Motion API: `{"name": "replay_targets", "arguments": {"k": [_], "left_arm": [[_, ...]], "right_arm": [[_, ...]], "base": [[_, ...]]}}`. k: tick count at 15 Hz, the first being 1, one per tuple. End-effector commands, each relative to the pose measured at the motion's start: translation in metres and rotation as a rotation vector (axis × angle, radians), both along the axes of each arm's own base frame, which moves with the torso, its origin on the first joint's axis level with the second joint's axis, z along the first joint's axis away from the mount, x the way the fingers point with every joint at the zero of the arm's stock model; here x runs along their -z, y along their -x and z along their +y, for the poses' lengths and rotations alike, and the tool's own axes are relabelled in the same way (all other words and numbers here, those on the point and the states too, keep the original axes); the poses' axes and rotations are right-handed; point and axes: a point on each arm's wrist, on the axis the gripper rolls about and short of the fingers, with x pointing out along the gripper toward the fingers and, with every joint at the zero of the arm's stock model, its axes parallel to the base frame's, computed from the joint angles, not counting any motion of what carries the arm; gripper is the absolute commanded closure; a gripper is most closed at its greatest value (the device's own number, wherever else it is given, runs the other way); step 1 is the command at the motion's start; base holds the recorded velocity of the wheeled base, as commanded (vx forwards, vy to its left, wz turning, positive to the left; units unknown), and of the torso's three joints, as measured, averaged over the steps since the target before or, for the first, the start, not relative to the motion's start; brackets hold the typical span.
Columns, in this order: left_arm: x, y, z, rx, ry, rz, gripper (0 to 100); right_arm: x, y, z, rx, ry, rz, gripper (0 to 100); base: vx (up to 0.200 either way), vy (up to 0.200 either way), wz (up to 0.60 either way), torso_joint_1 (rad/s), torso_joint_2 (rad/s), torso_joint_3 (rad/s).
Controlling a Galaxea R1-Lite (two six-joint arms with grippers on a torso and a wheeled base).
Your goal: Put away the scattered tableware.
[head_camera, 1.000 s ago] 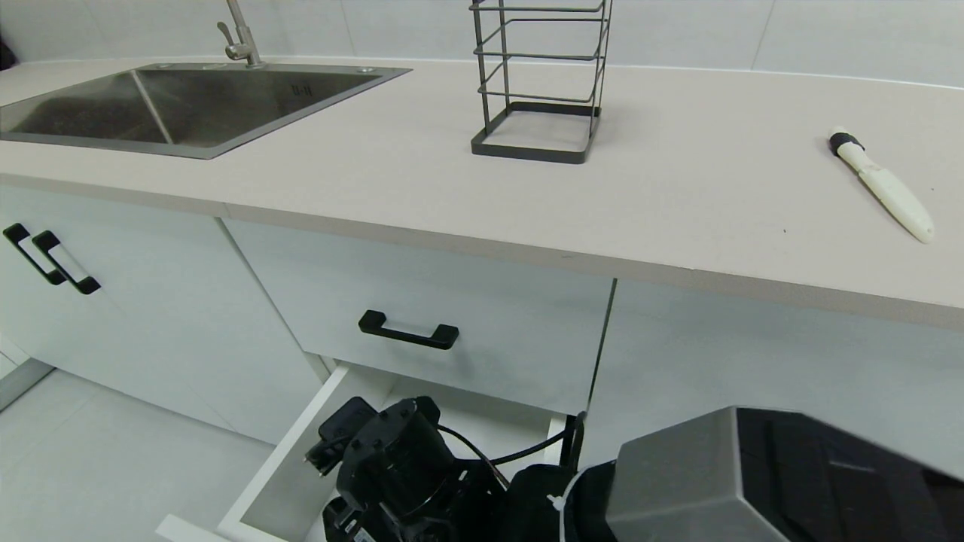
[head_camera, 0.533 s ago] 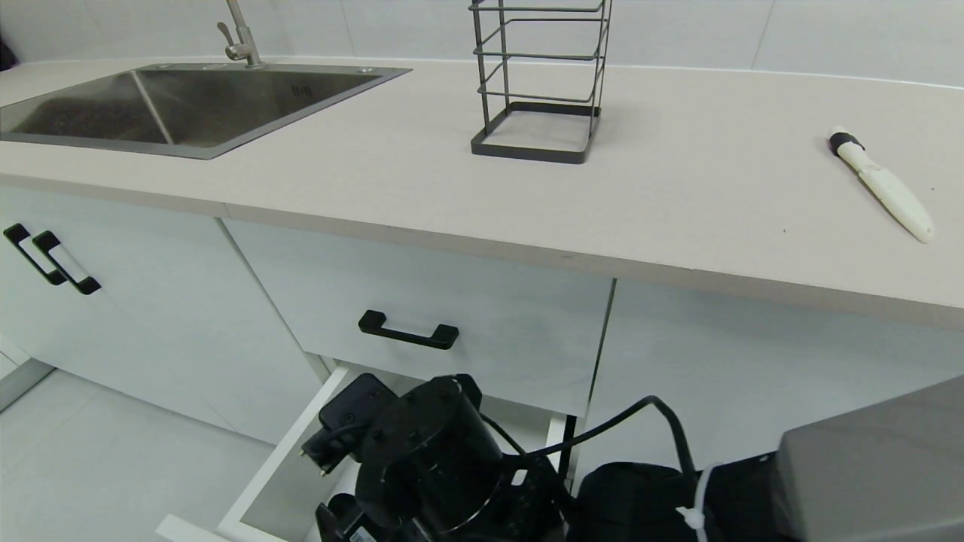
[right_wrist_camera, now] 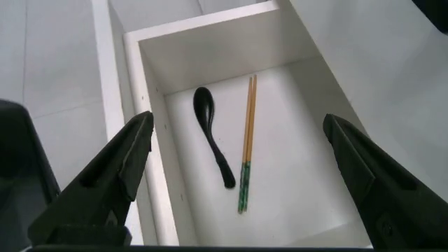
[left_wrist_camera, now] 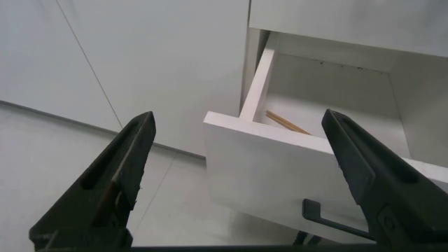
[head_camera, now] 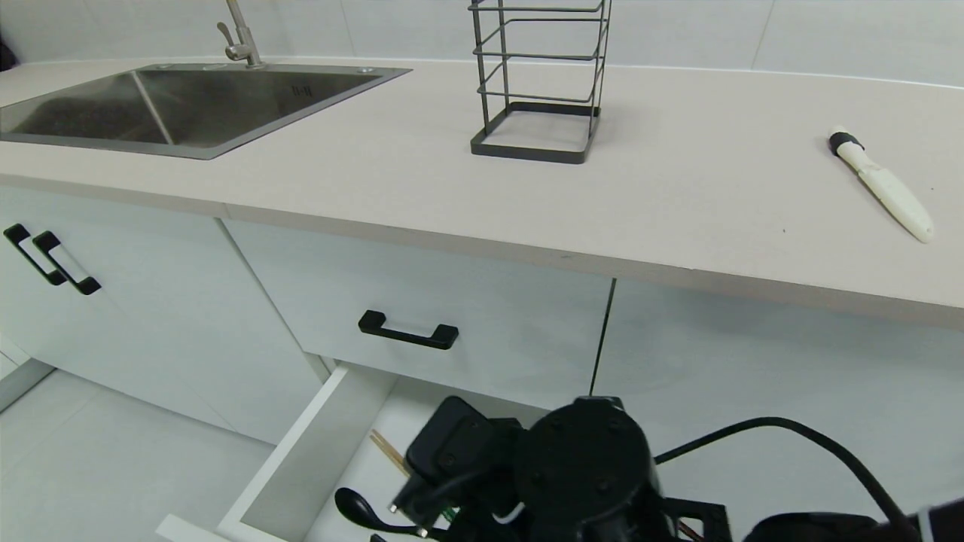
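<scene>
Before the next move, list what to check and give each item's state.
1. White drawer pulled open: ok.
2. Black spoon and green-tipped wooden chopsticks lie side by side inside the drawer: ok.
3. Right end effector open and empty above the drawer: ok.
4. Left end effector open and empty, by the drawer's front corner: ok.
5. Beige countertop cleared of tableware: not ok; a cream-handled utensil with a black band lies on it.
6. That utensil is within reach: cannot tell.
</scene>
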Motion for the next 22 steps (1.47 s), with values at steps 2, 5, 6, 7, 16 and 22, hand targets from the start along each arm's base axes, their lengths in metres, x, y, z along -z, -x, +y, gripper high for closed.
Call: {"name": "replay_targets", "arguments": {"k": [2,5,6,7,16,22], "left_arm": [[0.0,0.0,0.0,0.0,0.0,-0.001,0],[0.0,0.0,0.0,0.0,0.0,-0.001,0],[0.0,0.0,0.0,-0.002,0.0,-0.001,0],[0.0,0.0,0.0,0.0,0.0,-0.001,0],[0.0,0.0,0.0,0.0,0.0,-0.001,0],[0.0,0.0,0.0,0.0,-0.001,-0.001,0]], "right_arm": [[-0.006,0.023,-0.055,-0.072,-0.019,-0.023,0],[-0.009,0.031,-0.096,-0.119,-0.032,-0.001,0],[-0.01,0.036,-0.108,-0.128,-0.04,-0.001,0],[-0.011,0.041,-0.126,-0.123,-0.045,-0.003,0],[0.005,0.098,-0.291,0.022,-0.148,-0.191,0],[0.015,0.131,-0.317,0.342,-0.224,-0.417,0]], "base": [[0.0,0.0,0.0,0.0,0.0,0.0],[0.0,0.0,0.0,0.0,0.0,0.0],[0.0,0.0,0.0,0.0,0.0,0.0],[0.0,0.0,0.0,0.0,0.0,0.0],[0.0,0.0,0.0,0.0,0.0,0.0],[0.0,0.0,0.0,0.0,0.0,0.0]]}}
